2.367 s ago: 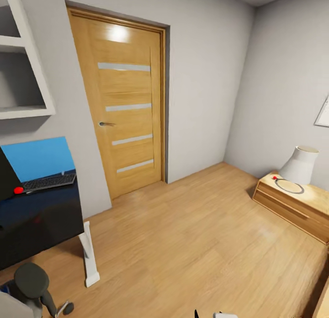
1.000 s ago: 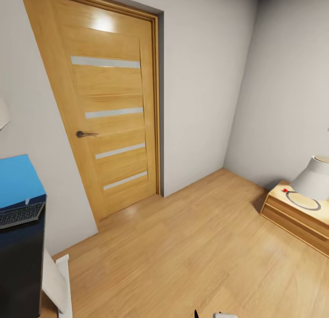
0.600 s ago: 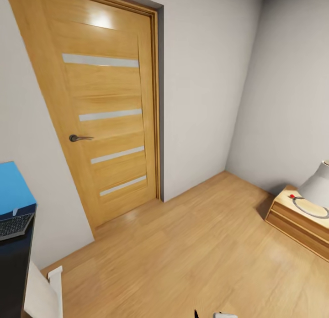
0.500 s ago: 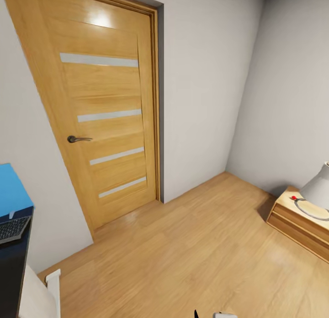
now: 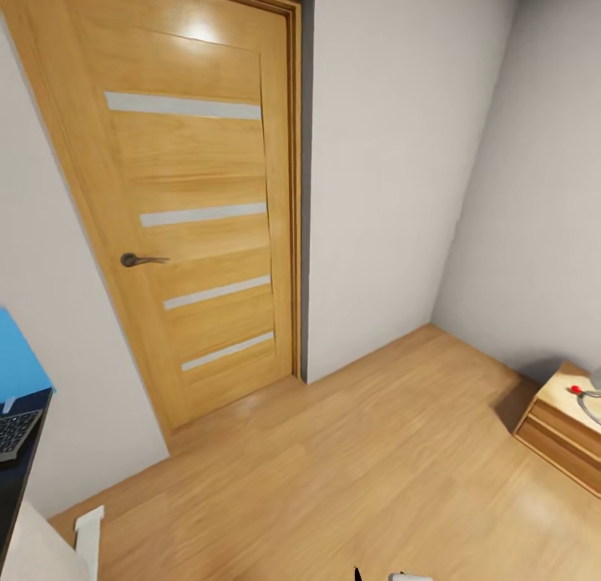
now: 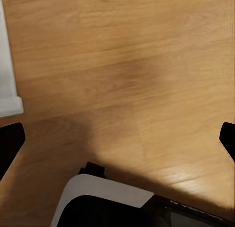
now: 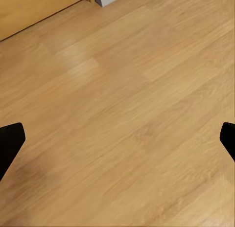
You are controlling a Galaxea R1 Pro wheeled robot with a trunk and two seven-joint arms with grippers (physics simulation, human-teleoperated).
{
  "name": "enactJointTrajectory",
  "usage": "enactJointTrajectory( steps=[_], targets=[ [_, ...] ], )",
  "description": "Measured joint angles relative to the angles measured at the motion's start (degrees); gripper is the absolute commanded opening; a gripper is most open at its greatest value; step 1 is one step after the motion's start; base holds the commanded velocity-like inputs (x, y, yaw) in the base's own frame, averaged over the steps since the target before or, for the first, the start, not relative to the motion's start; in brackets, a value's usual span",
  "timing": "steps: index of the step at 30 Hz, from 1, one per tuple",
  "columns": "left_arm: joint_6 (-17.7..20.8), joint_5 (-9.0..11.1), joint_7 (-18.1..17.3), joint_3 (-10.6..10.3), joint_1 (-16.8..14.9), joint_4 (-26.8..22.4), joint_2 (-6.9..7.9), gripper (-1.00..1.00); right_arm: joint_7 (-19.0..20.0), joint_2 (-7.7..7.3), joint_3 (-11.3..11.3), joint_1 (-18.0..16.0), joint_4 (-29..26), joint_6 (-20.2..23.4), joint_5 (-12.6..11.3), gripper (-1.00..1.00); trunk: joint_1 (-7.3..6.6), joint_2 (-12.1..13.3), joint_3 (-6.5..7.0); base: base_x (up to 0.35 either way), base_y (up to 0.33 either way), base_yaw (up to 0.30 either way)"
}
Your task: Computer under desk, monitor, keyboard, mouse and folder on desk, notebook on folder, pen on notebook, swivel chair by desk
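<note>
At the far left of the head view, a corner of the keyboard (image 5: 12, 431) lies on the glossy black desk (image 5: 13, 486). A bright blue divider panel shows just behind the keyboard. The desk's white leg (image 5: 88, 531) stands on the floor below. My left gripper (image 6: 117, 139) hangs open over bare wooden floor, its black fingertips (image 6: 10, 145) far apart. My right gripper (image 7: 117, 141) is open too, above floor boards, with nothing between its fingertips (image 7: 10, 144). The computer, monitor, mouse, notebook, pen and swivel chair are out of view.
A closed wooden door (image 5: 196, 205) with a dark handle (image 5: 133, 260) stands straight ahead in the grey wall. A low wooden nightstand (image 5: 568, 435) sits at the right. Open wooden floor (image 5: 351, 472) lies between. A white upright (image 6: 7, 65) edges the left wrist view.
The camera has moved towards the door: the desk with keyboard and blue divider panel has slid almost off the left edge, and the nightstand towards the right edge, its lamp out of view.
</note>
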Motion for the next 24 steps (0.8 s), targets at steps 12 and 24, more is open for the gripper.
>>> enactJointTrajectory(
  steps=[12, 24],
  targets=[
    [0.0, 0.0, 0.0, -0.1, 0.0, 0.0, -0.06, 1.00, -0.1, -0.09, -0.2, 0.0, 0.0, 0.2, -0.1, 1.00, 0.02, 0.0, -0.24, 0.215, -0.206, 0.265],
    [0.0, 0.0, 0.0, -0.1, 0.0, 0.0, -0.07, 1.00, -0.1, -0.09, -0.2, 0.0, 0.0, 0.1, -0.2, 1.00, 0.03, 0.0, -0.50, 0.011, -0.019, 0.265]
  ],
)
